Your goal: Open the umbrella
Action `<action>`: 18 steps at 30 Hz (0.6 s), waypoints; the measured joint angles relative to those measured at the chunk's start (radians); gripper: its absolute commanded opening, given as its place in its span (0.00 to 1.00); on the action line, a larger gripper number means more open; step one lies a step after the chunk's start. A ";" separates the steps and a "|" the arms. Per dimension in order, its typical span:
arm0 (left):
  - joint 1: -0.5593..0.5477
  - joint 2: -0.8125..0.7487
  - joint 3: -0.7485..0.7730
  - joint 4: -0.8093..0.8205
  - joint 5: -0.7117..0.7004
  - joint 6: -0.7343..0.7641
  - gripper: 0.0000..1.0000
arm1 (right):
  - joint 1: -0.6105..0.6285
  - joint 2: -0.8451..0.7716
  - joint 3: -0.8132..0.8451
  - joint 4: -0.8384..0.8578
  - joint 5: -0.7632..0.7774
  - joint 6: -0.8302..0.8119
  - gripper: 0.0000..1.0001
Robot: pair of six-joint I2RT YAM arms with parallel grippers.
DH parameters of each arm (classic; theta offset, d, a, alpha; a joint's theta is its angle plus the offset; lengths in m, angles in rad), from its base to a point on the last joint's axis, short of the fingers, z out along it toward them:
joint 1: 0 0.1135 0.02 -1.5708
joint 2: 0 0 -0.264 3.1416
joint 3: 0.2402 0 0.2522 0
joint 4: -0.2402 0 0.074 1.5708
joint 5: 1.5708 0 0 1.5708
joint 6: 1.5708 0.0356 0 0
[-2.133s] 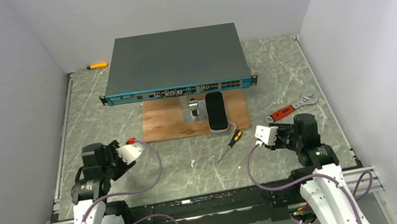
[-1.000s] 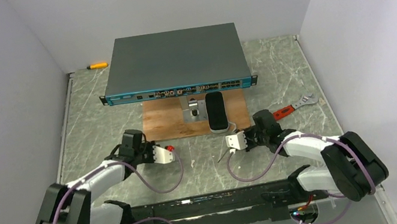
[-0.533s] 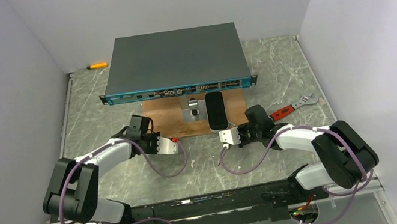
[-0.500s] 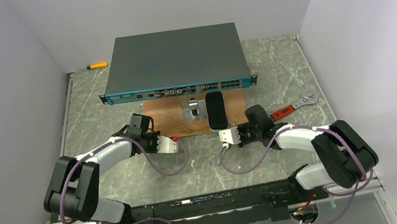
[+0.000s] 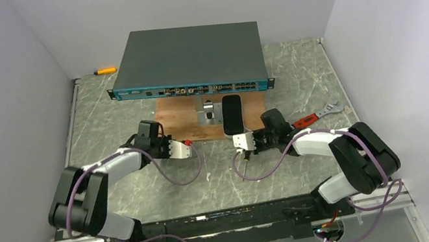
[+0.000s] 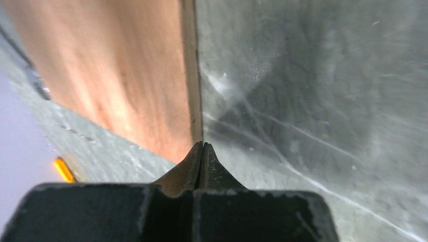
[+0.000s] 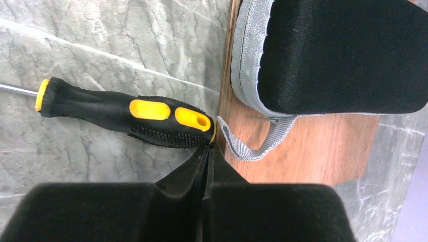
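The umbrella lies packed on a wooden board, a black oblong with a pale rim. In the right wrist view the umbrella fills the upper right, and its grey wrist strap loops down onto the board. My right gripper is shut and empty; in its own view the right gripper points at the board's near edge beside the strap. My left gripper is shut too, and the left gripper touches the board's edge.
A dark-grey network switch sits tilted behind the umbrella. A small metal block stands beside the umbrella. A black-and-yellow screwdriver lies against the board by my right gripper. A red-handled wrench lies right; an orange screwdriver at far left.
Both arms have reached forward until their shut tips meet the board's near edge. The board, with the umbrella and the switch, has shifted a little toward the back, and the switch now sits askew.
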 measured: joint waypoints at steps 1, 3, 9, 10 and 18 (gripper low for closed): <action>0.001 -0.033 -0.018 0.007 0.020 -0.006 0.00 | 0.000 -0.002 0.000 -0.001 0.000 0.000 0.00; 0.001 -0.129 -0.044 -0.002 0.057 -0.032 0.00 | 0.000 -0.004 -0.002 -0.001 0.000 -0.001 0.00; 0.052 -0.551 -0.056 -0.097 0.225 -0.248 0.00 | -0.010 -0.027 -0.010 -0.023 0.022 0.002 0.00; 0.079 -0.609 -0.055 -0.120 0.253 -0.304 0.00 | -0.013 -0.032 -0.011 -0.031 0.028 0.003 0.00; 0.314 -0.864 -0.027 -0.305 0.384 -0.764 0.00 | -0.017 -0.039 -0.011 -0.047 0.041 0.003 0.00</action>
